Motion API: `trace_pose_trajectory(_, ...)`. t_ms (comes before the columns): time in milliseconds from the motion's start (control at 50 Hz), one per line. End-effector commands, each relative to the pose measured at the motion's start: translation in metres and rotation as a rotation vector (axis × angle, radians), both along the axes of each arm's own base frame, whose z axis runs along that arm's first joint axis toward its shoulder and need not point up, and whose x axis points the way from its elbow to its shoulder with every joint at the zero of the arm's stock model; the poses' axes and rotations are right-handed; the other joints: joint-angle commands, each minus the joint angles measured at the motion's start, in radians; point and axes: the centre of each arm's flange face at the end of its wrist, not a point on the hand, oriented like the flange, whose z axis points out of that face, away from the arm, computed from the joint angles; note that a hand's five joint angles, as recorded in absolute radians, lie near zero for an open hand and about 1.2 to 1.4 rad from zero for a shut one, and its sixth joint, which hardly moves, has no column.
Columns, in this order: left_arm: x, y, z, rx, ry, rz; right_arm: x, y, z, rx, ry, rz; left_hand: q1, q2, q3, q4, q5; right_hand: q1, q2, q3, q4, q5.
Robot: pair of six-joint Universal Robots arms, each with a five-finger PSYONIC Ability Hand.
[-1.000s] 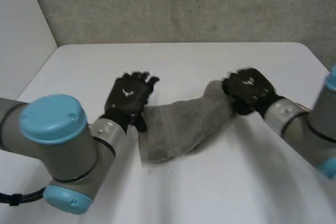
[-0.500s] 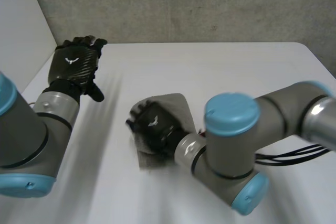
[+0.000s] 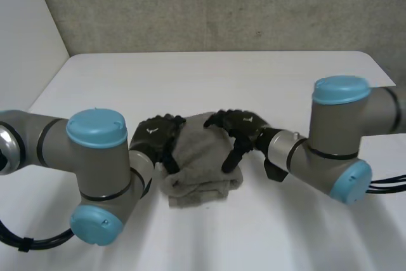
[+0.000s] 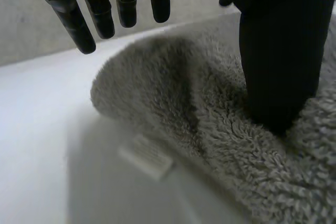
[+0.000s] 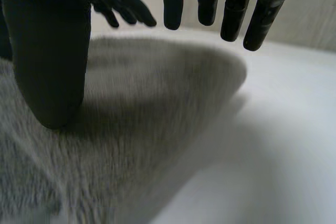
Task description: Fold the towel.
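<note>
Grey terry towel (image 3: 198, 172) lies bunched between the hands, both equally near. Left hand (image 3: 154, 139) and right hand (image 3: 244, 125) are spread, thumbs pressing its pile.

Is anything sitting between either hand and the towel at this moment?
Nothing visible does. The left hand is on the left edge of the towel and the right hand on its right side, each thumb pressing into the cloth with fingers straight above it.

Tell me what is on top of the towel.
The left hand presses its thumb on the grey towel at one side, the right hand at the other; fingers straight above it. The cloth under each thumb is hidden.
</note>
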Motion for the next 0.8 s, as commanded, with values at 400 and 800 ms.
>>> trace_pose_trajectory(400,0.017,0.014,0.151,-0.393,0.105,-0.003,-0.028,-0.012,0.143,-0.476,0.011,-0.188,0.04,0.034,0.034,0.034,0.029,-0.079,-0.067,-0.041,-0.061,-0.076)
trace_pose_trajectory(800,0.08,0.024,0.237,-0.423,0.108,0.146,-0.108,-0.006,0.209,-0.52,0.004,-0.504,-0.016,-0.022,-0.021,-0.022,-0.026,-0.079,-0.067,-0.041,-0.061,-0.076)
